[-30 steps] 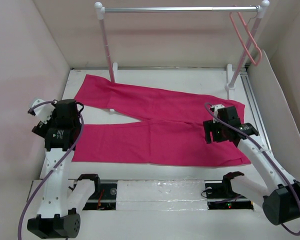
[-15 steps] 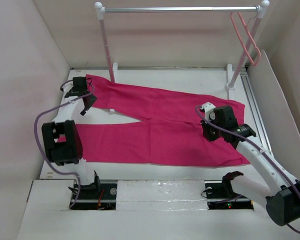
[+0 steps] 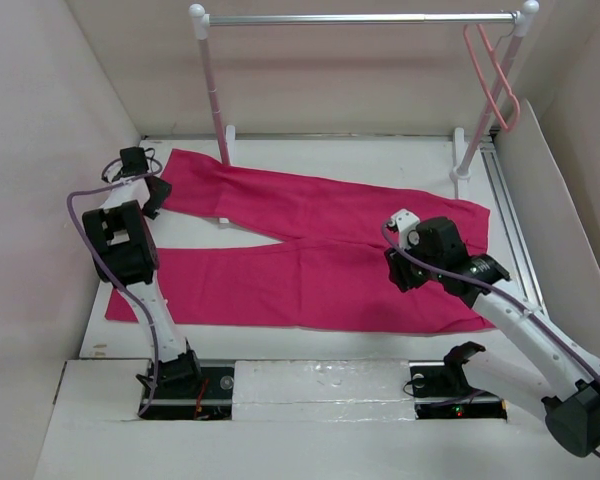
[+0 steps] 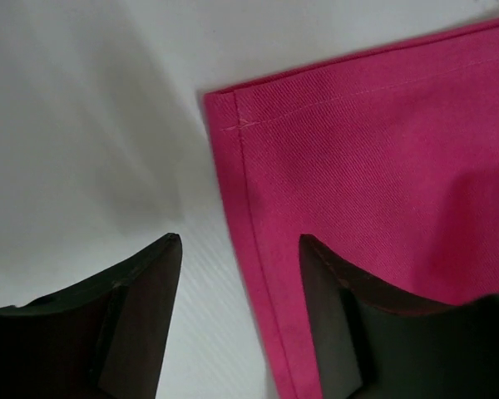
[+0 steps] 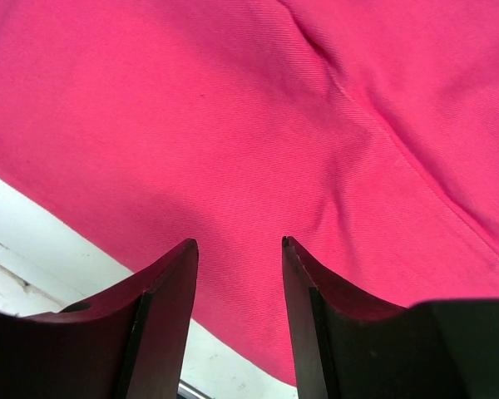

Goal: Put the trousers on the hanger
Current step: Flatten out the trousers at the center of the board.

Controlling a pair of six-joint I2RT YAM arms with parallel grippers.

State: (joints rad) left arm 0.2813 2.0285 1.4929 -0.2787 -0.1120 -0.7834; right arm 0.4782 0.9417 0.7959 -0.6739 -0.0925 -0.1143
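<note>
Neatly flat magenta trousers, legs splayed, hems stitched

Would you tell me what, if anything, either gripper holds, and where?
Nothing is held: the left gripper and right gripper are open over the trousers.

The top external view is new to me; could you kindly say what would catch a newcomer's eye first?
The magenta trousers dominate, spread flat across the white table with both legs pointing left. At the back right, the pale-pink hanger hangs from the rack's silver bar. The left gripper is open over the far leg's hem corner, and the right gripper is open over the cloth near the waist.
</note>
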